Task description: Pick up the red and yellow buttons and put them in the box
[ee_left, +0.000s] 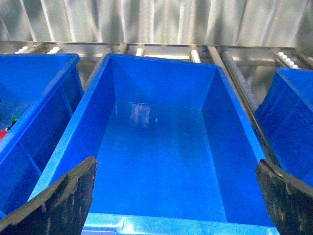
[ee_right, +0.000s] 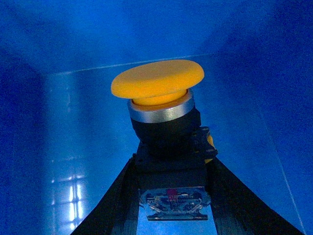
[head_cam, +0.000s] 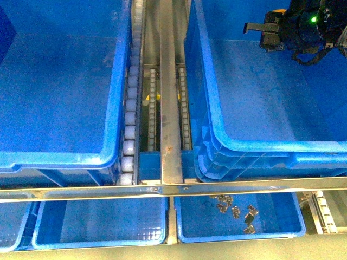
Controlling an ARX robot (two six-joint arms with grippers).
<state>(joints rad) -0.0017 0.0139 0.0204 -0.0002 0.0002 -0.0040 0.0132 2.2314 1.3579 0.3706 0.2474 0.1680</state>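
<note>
A yellow button (ee_right: 157,83) with a round yellow cap, a silver ring and a black body stands upright in my right gripper (ee_right: 168,164), which is shut on its body. Behind it lies the smooth blue inside of the box (ee_right: 73,127). In the front view the right gripper (head_cam: 254,27) hangs over the far right part of the box (head_cam: 271,145), a deep blue tote with doubled rims. My left gripper (ee_left: 176,196) is open, its dark fingers (ee_left: 63,196) wide apart over another blue tote (ee_left: 83,112) with nothing between them. It is out of the front view.
A second large blue tote (head_cam: 111,108) stands left of the box, with a metal rail (head_cam: 169,108) and white rollers (head_cam: 130,119) between them. Below a crossbar are shallow blue trays (head_cam: 97,241); the right tray (head_cam: 238,236) holds several small dark parts (head_cam: 236,208). Red and green specks (ee_left: 12,121) show in a neighbouring tote.
</note>
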